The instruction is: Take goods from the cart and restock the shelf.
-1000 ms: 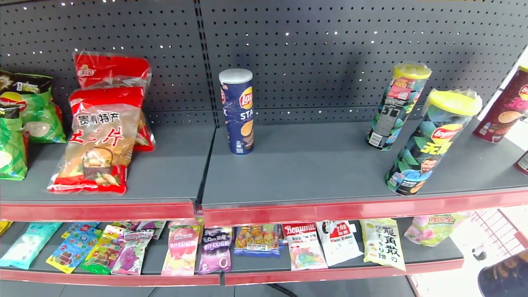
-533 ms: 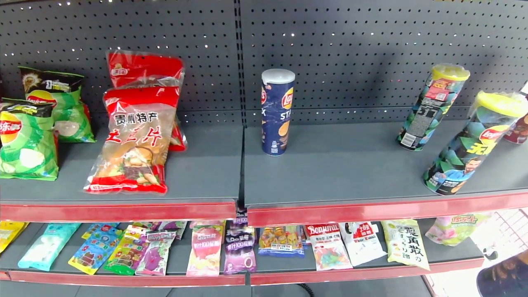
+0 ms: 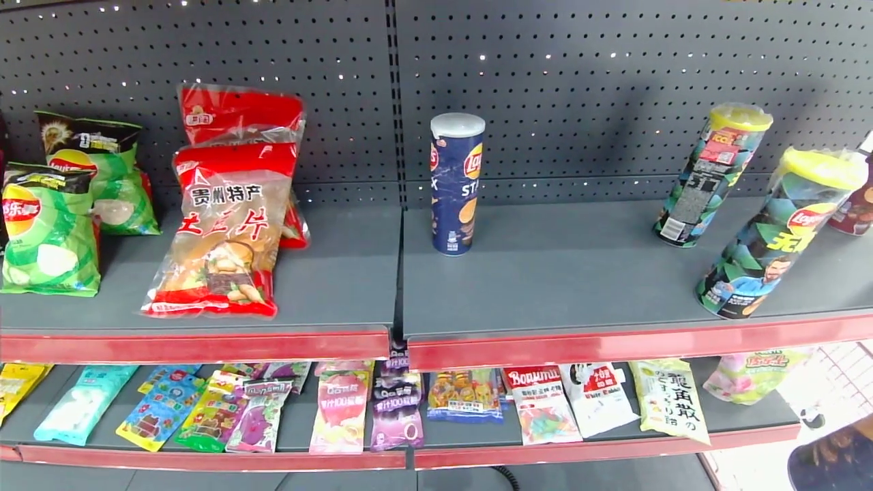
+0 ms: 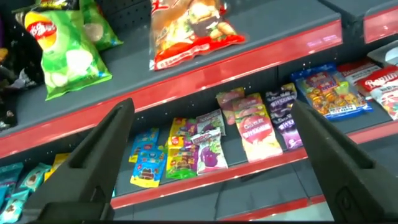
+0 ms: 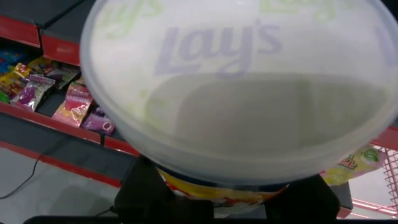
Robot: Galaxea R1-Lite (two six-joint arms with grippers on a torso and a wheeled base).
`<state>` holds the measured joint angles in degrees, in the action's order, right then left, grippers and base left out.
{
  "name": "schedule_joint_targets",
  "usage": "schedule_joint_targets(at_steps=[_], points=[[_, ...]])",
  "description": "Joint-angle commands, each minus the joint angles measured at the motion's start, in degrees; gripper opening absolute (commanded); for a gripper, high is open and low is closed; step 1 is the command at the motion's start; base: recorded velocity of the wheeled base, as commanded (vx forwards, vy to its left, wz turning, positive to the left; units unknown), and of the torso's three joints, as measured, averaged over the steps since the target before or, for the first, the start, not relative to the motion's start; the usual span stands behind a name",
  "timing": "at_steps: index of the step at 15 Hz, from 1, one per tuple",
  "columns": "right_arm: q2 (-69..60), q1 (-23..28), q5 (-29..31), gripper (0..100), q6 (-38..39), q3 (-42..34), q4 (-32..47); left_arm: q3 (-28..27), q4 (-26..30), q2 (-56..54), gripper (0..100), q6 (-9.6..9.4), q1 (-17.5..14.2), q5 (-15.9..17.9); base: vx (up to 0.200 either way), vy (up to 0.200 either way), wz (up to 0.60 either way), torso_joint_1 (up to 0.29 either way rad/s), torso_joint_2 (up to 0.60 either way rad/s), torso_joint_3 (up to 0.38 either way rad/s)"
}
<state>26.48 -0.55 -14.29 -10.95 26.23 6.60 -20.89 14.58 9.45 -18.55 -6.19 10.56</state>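
My right gripper point(image 5: 224, 198) is shut on a chips can; its clear plastic lid point(image 5: 236, 81) faces the wrist camera, with a dark finger on each side of the body. The can's dark top point(image 3: 829, 458) shows at the head view's lower right corner, below and in front of the shelf. My left gripper point(image 4: 211, 106) is open and holds nothing, in front of the lower shelf's candy packets point(image 4: 205, 146). The upper shelf point(image 3: 580, 279) carries a blue chips can point(image 3: 456, 184) standing upright at the middle.
Two green yellow-lidded cans point(image 3: 713, 174) point(image 3: 777, 235) stand at the upper shelf's right. Red snack bags point(image 3: 222, 232) and green chip bags point(image 3: 48, 232) fill its left. Bare shelf lies on both sides of the blue can. Several candy packets point(image 3: 341, 409) line the lower shelf.
The head camera has turned left, so the whole shelf picture slid right. The goods on the shelf have not moved. The held can stays at the lower right corner.
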Motion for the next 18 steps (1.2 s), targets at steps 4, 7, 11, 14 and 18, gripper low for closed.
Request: schedule_joint_targets(at_steps=[4,7,11,14,18], points=[[0.1,0.0,0.0,0,0.0,-0.4,0.0,0.0,0.0,-0.1,100,-0.78,0.0,0.0,0.0,0.0,0.0,0.0,0.0,0.0],[0.1,0.0,0.0,0,0.0,-0.4,0.0,0.1,0.0,-0.1,100,-0.78,0.0,0.0,0.0,0.133,0.0,-0.003,0.0,0.002],[0.1,0.0,0.0,0,0.0,-0.6,0.0,0.1,0.0,-0.1,100,-0.78,0.0,0.1,0.0,0.05,0.0,0.008,0.0,0.004],[0.2,0.0,0.0,0,0.0,-0.6,0.0,0.1,0.0,-0.1,100,-0.78,0.0,0.0,0.0,0.0,0.0,0.0,0.0,0.0],[0.2,0.0,0.0,0,0.0,-0.6,0.0,0.2,0.0,0.0,100,-0.78,0.0,-0.2,0.15,0.0,0.0,-0.004,0.0,0.005]])
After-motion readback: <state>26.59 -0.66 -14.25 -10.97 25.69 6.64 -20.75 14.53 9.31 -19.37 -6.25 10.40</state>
